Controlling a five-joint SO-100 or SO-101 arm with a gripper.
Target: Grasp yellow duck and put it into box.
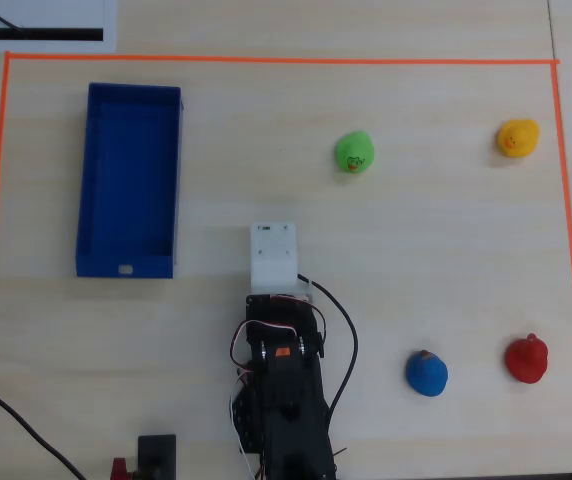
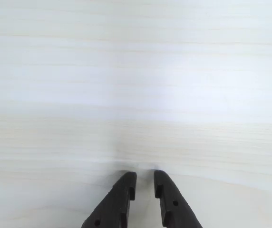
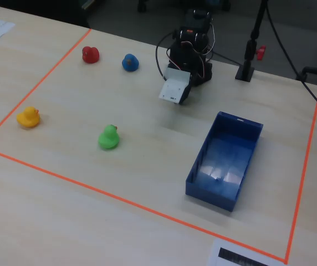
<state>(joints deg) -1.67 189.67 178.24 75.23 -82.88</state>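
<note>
The yellow duck (image 1: 517,137) sits at the far right of the taped area in the overhead view, and at the left edge in the fixed view (image 3: 28,117). The box (image 1: 94,180) is a long dark blue open tray at the left in the overhead view; in the fixed view its wall (image 3: 200,158) stands at the right, and nothing is inside. My gripper (image 2: 145,176) points down at bare table, its black jaws nearly together with only a narrow slit and nothing between them. It hangs between box and ducks, far from the yellow duck.
A green duck (image 1: 354,152) stands near the table's middle. A blue duck (image 1: 426,373) and a red duck (image 1: 527,359) sit at the lower right. Orange tape (image 1: 266,59) frames the work area. The arm's base and cables (image 1: 281,400) fill the bottom centre.
</note>
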